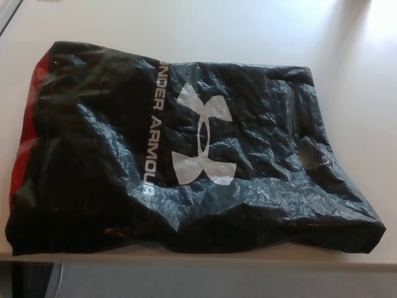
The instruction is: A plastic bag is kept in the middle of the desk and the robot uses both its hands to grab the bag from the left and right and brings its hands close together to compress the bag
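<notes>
Hands: we saw neither the left nor the right hand anywhere in the head view, so we could not tell whether either was open, closed or holding anything.
Contact: we saw nothing touching the plastic bag (186, 149) except the surface under it.
Plastic bag: it lay flat at the desk's front edge, taking up most of the view, its black film wrinkled and glossy with small highlights.
Print: we read white lettering (154, 127) running down the bag, "UNDER ARMOUR", with its first letter lost in a fold, and just right of it a large white logo (201, 133) of two mirrored curved shapes.
Red edge: along the bag's left side we saw a red band (31, 133), brightest at the far left corner and again lower down.
Right end: the bag tapered to a creased corner at the near right, and a small oval fold or handle cut-out (313, 155) showed near its right side; we could not tell which.
Near edge: the bag's lower edge lay close along the desk's front edge, touching or almost reaching it at the left corner.
Desk: we found it pale, smooth and matte, with bright light falling on its far right part.
Room: below the desk's front edge we saw a grey strip (205, 282) of floor or panel, and a darker patch at the bottom left.
</notes>
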Motion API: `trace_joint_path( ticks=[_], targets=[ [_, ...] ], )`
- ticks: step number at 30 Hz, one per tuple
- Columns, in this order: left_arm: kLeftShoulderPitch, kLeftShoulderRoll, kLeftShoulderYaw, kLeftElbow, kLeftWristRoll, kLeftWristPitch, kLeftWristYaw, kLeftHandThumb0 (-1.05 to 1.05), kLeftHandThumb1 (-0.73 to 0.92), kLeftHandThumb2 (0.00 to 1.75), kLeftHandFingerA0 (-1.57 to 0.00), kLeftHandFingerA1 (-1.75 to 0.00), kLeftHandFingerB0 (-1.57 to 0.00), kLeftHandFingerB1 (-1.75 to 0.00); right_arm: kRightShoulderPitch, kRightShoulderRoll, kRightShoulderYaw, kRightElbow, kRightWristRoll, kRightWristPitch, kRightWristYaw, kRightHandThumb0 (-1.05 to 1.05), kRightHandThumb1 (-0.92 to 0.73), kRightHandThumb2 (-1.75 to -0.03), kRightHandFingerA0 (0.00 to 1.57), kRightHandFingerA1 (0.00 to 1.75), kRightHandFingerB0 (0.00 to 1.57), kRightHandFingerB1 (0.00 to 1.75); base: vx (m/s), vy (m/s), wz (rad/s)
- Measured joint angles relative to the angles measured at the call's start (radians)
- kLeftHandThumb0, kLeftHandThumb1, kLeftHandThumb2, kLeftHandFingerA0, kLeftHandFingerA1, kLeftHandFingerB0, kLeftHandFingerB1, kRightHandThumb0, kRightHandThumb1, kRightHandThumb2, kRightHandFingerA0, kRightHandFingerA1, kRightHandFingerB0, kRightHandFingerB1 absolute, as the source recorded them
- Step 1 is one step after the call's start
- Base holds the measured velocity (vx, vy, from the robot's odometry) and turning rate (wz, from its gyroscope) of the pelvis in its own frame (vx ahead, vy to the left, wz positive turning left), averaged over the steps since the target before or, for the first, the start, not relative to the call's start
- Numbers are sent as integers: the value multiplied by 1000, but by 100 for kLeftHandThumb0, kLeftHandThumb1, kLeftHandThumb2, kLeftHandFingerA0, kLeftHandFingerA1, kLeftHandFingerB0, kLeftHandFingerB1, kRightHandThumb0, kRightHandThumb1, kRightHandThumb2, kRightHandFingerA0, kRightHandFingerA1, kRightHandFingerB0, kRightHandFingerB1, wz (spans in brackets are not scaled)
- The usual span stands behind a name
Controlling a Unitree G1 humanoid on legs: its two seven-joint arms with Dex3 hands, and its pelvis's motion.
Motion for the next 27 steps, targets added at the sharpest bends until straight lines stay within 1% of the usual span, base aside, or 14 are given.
trace_joint_path(
  ticks=[1, 2, 3, 6, 7, 8, 11, 13, 16, 17, 18, 21, 25, 27],
  targets=[
    [-10, 5, 30, -25, -9, 0, 0, -85, 92, 87, -33, -42, -39, -37, -11, -1, -17, -27, 6, -2, 0, -72, -66, -59, 20, 40, 17, 34, 0, 0, 0],
    [-17, 10, 46, -40, -13, -1, 0, -76, 86, 66, -33, -40, -28, -33, -17, -3, -26, -43, 9, -4, 0, -68, -50, -83, 17, 54, 14, 48, 0, 0, 0],
    [-43, 28, 76, -75, -23, -3, 0, -74, 85, 66, -37, -40, -31, -32, -43, -13, -43, -78, 16, -10, 0, -77, -66, -61, 22, 44, 24, 34, 0, 0, 0],
    [-164, 110, 167, -200, -60, -28, -1, -70, 85, 66, -32, -41, -29, -33, -171, -51, -91, -216, 38, -46, 1, -76, -66, -61, 24, 47, 28, 31, -55, -4, 0],
    [-200, 131, 192, -235, -70, -37, -2, -63, 65, 107, -36, -58, -17, -46, -209, -61, -102, -259, 44, -57, 2, -81, -68, -62, 29, 49, 26, 32, 0, 0, 0],
    [-232, 147, 210, -266, -79, -44, -3, -71, 84, 65, -38, -41, -36, -33, -241, -69, -110, -296, 48, -65, 2, -82, -68, -62, 20, 48, 24, 33, 0, 0, 0],
    [-344, 205, 279, -391, -106, -61, -5, -72, 83, 66, -40, -42, -36, -33, -355, -94, -133, -447, 59, -90, 2, -78, -68, -61, 18, 45, 22, 33, 10, 0, 2],
    [-353, 207, 308, -415, -112, -44, -4, -69, 85, 66, -38, -44, -36, -35, -369, -103, -142, -498, 54, -75, -4, -80, -70, -61, 19, 40, 22, 32, 105, 11, 6],
    [-357, 197, 320, -445, -112, -17, 1, -79, 81, 65, -40, -43, -37, -34, -369, -102, -142, -537, 49, -55, -11, -73, -72, -61, 19, 42, 19, 34, 132, 10, -1],
    [-362, 187, 320, -456, -112, -6, 3, -90, 67, 76, -39, -46, -36, -37, -370, -102, -141, -558, 48, -52, -12, -71, -67, -60, 19, 40, 23, 33, 111, 9, -2],
    [-370, 177, 320, -471, -112, 5, 5, -83, 78, 65, -38, -44, -36, -33, -381, -102, -139, -590, 49, -53, -12, -68, -68, -60, 17, 39, 23, 32, 108, 11, 2],
    [-415, 162, 318, -543, -119, 12, 5, -83, 80, 65, -39, -44, -36, -33, -446, -102, -131, -667, 51, -62, -10, -67, -67, -60, 16, 37, 23, 32, -113, 0, 21],
    [-525, 163, 317, -686, -130, 6, 7, -78, 83, 66, -39, -44, -37, -33, -535, -102, -115, -760, 54, -82, -6, -77, -69, -62, 21, 33, 24, 30, -41, -22, 46],
    [-589, 163, 316, -785, -138, 0, 8, -74, 85, 65, -31, -45, -34, -32, -582, -102, -97, -823, 54, -93, -4, -76, -68, -61, 19, 34, 22, 31, 58, -13, 30]
  ],
)
